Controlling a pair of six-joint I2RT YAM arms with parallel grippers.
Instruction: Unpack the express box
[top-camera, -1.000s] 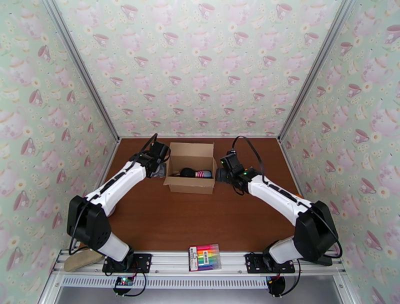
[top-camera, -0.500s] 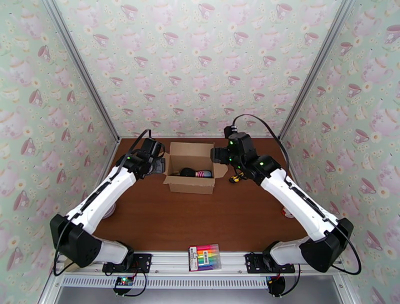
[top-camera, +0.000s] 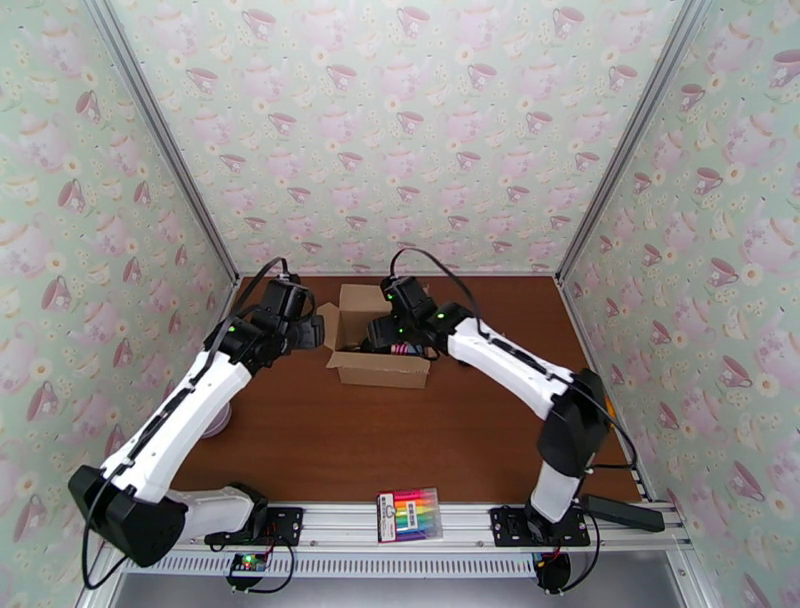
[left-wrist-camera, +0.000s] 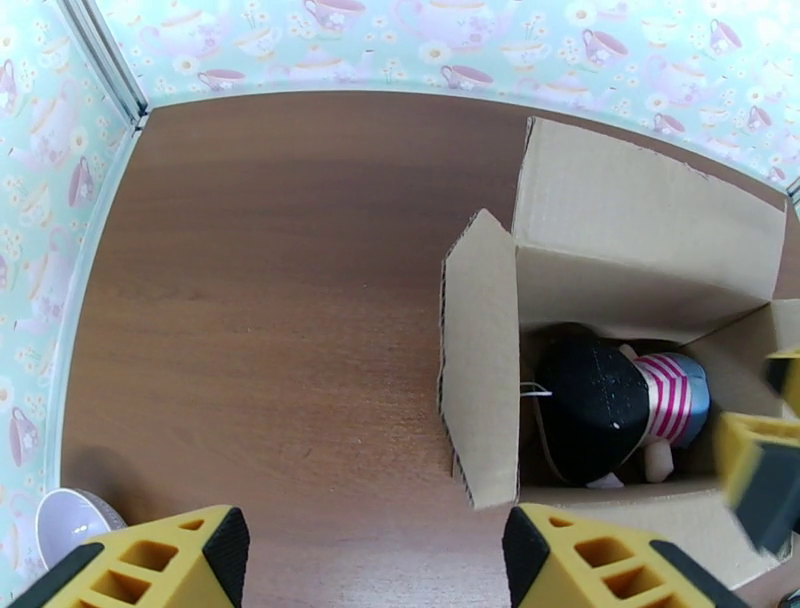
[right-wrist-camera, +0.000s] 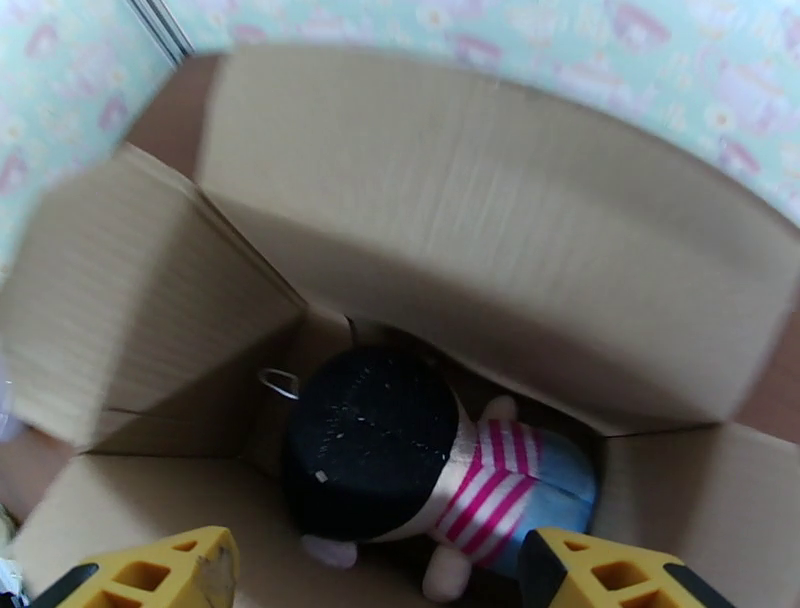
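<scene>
The express box (top-camera: 380, 370) stands at the table's back centre with its flaps open. The left wrist view shows the box (left-wrist-camera: 640, 230) to the right of my left gripper (left-wrist-camera: 370, 570), which is open, apart from the box's left flap and holding nothing. A small doll (left-wrist-camera: 600, 410) with a black hat and a pink striped shirt lies inside. My right gripper (top-camera: 380, 338) hovers over the opening. In its wrist view the right gripper (right-wrist-camera: 380, 585) is open above the doll (right-wrist-camera: 380, 440), with the box's walls (right-wrist-camera: 480, 220) around it. My left gripper (top-camera: 310, 333) is beside the box's left side.
A pack of rainbow markers (top-camera: 410, 514) lies on the front rail. A white bowl (top-camera: 218, 420) sits on the table's left side, also at the bottom left corner (left-wrist-camera: 70, 520) of the left wrist view. A black object (top-camera: 620, 512) lies at the front right. Patterned walls close three sides.
My right arm has swung left from beside the box's right side to above its opening. My left arm has drawn back a little to the left. Both grippers stay open.
</scene>
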